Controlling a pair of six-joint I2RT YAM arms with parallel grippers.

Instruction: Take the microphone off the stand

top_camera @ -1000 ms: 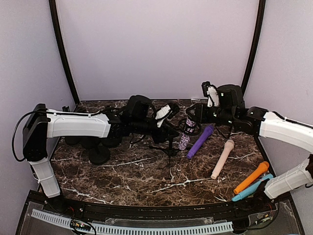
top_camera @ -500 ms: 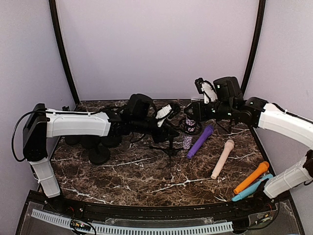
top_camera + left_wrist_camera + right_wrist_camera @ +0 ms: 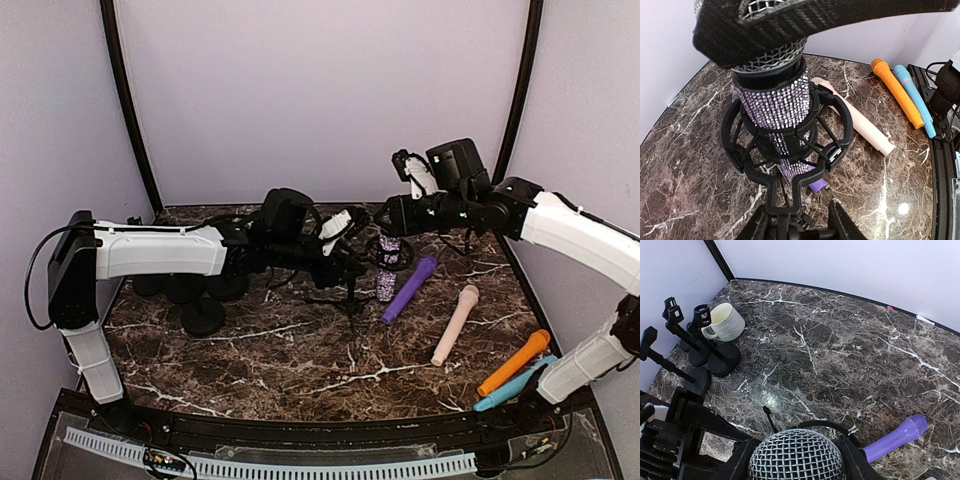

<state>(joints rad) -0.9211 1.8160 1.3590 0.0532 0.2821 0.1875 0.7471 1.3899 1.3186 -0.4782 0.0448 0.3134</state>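
Several spare stands (image 3: 710, 347) with round bases are grouped at the far left of the dark marbled worktop (image 3: 280, 350), and a ribbed cream mug (image 3: 725, 322) is set just beside them. Further right, the left pincer (image 3: 796, 215) is placed low at the stem of the stand (image 3: 782, 197), with one finger on each side. Whether the stem is actually pressed cannot be told, as the contact is cut off by the frame edge.

The microphone (image 3: 774, 107) is seated upright in the stand's black shock mount (image 3: 732, 135), near the middle of the worktop. Its body is covered in glittering lilac stones, and it is topped by a black band and a silver mesh head (image 3: 795, 447). The ring of the mount is wrapped around the body, and the lower end is seen poking out below it.

The head is clasped from above by the right pincer (image 3: 796, 455), whose fingers are closed against both sides of the mesh.

To the right, four loose microphones are laid on the worktop: a purple one (image 3: 408, 290), a cream one (image 3: 455, 325), an orange one (image 3: 515, 362) and a blue one (image 3: 515, 388), the last two side by side.
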